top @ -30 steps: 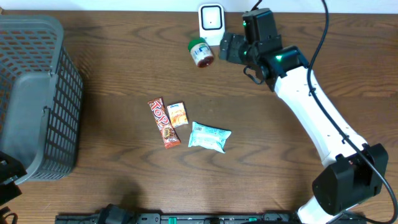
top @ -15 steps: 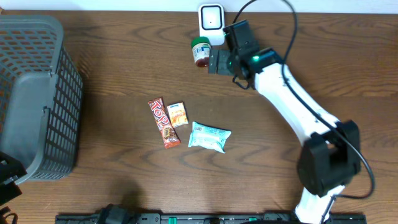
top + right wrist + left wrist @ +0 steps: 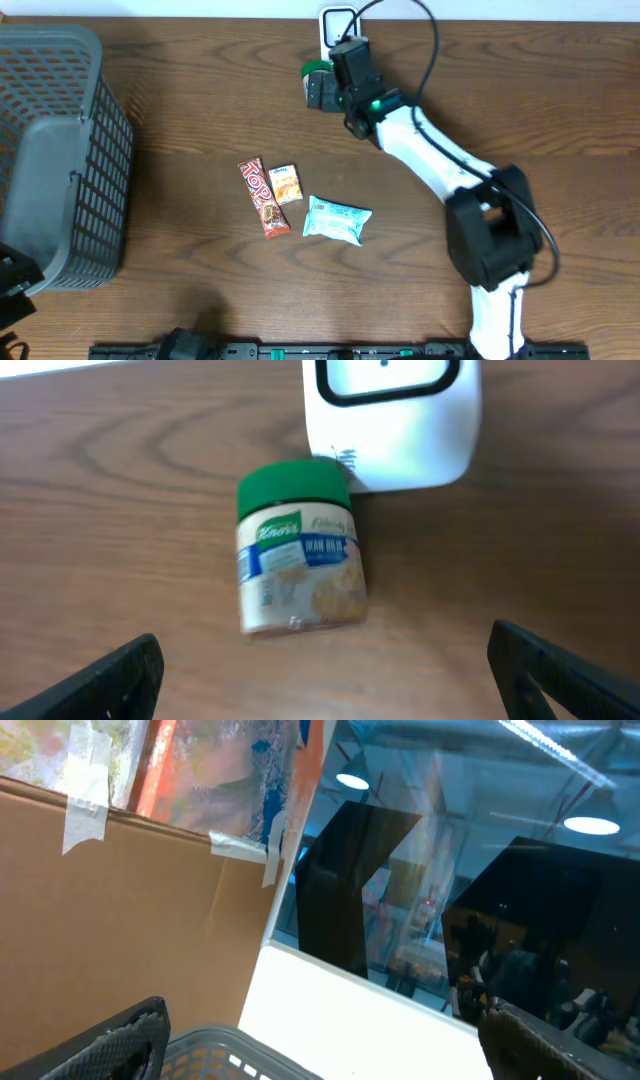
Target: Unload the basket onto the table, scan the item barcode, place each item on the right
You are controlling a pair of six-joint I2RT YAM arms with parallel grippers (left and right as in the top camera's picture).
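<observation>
Right claw (image 3: 325,670): jaws spread wide, holding nothing. I have it hovering over the Knorr jar (image 3: 298,550), one finger to each side, so that a descent should take the jar across its body.

Jar: lies on its side near the middle of the table's (image 3: 520,120) far edge, green lid toward the white barcode scanner (image 3: 392,420) and just against its foot. Whether they touch I cannot tell. The label faces up and I see no barcode on it, so I judge the jar must be lifted and turned to the scanner's window.

Chocolate bar (image 3: 262,197), orange sachet (image 3: 287,184), pale blue packet (image 3: 337,220): grouped mid-table, well apart from the jar.

Left claw (image 3: 330,1055): parked agape and empty at the near left corner, beside the grey basket (image 3: 110,130).
</observation>
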